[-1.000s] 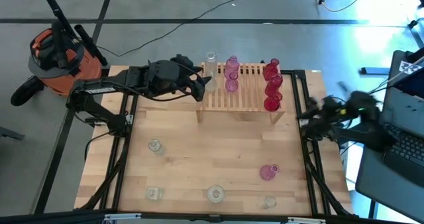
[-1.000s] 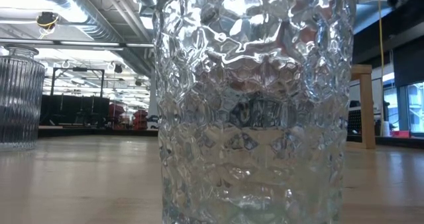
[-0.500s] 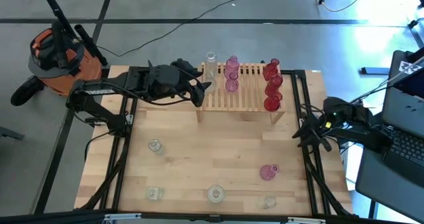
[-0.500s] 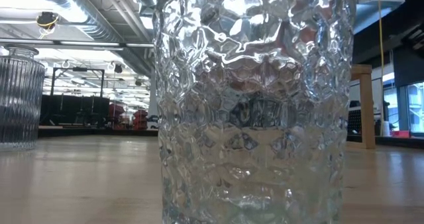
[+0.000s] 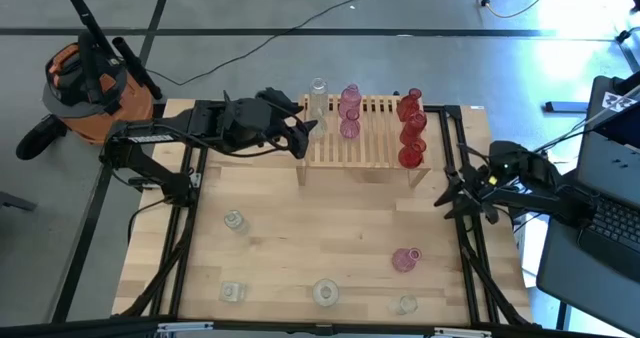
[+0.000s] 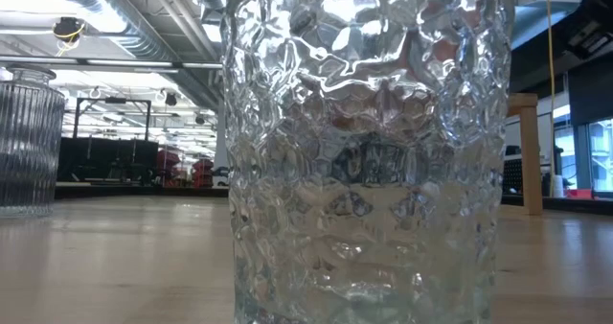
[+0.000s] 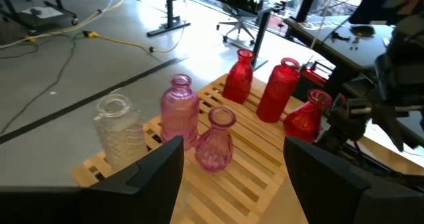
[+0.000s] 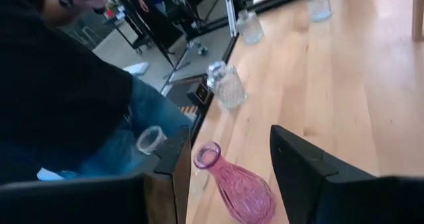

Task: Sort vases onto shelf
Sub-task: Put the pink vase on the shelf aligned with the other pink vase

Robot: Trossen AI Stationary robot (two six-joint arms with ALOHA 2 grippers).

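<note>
**Pink vase on its side near the right hand, shelf half filled**

The fallen pink vase (image 5: 404, 260) lies on its side on the counter (image 5: 320, 218), towards the near right corner, mouth open to the right wrist view (image 8: 235, 181). The right hand (image 5: 447, 200) hovers at the counter's right edge, above and well apart from it, fingers partly spread and holding nothing.

The shelf (image 5: 365, 143) stands at the far edge. On it are two clear vases at the left end, two pink vases (image 7: 180, 111) (image 7: 215, 141) beside them, and three red vases (image 7: 240, 77) (image 7: 277, 91) (image 7: 306, 116) at the right end. The left hand (image 5: 300, 138) hangs just beside the shelf's left end, fingers wide apart and empty.

Four clear vases are not yet sorted: one at mid-left (image 5: 234, 221), and three along the near edge (image 5: 232, 292) (image 5: 326, 292) (image 5: 405, 304). The dimpled one fills the low view (image 6: 364, 151).

My worry is the lying vase. It is round glass, so a pinch off centre could send it rolling towards the edge or squirting out of the fingers. The neck looks the safer hold, though lifting by it may swing the body.

The small clear vase at the near right corner sits close to the pink one and could be knocked by a low approach. A person in dark clothes stands just off the counter's near edge. On the shelf, there is open room between the pink pair and the red ones, but a careless set-down could tip a neighbour.
</note>
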